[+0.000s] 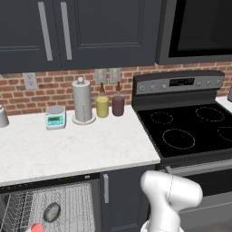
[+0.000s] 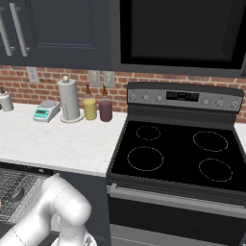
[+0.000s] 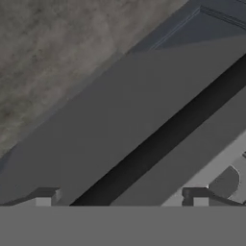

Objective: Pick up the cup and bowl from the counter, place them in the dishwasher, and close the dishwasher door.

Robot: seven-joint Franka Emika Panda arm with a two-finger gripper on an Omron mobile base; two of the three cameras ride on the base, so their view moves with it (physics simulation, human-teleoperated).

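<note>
Left base view: bowl lay in the dishwasher rack at 7 o'clock, cup red at the frame's bottom edge; counter held the scale and jars.

Right base view: bowl sat at 8 o'clock.

Hand view: gripper fingers spread apart, empty, above the dishwasher door. Best to push the door's edge squarely, steadily upward.

Gripper: fingertips barely poke above bottom edge of hand view, rest cut off; gap between them wide.
Dishwasher door: close ahead of fingers, cut by frame edges, handle unseen.
Bowl: in rack; position relative to fingers unclear.
Cup: red patch, clipped by bottom edge.
</note>
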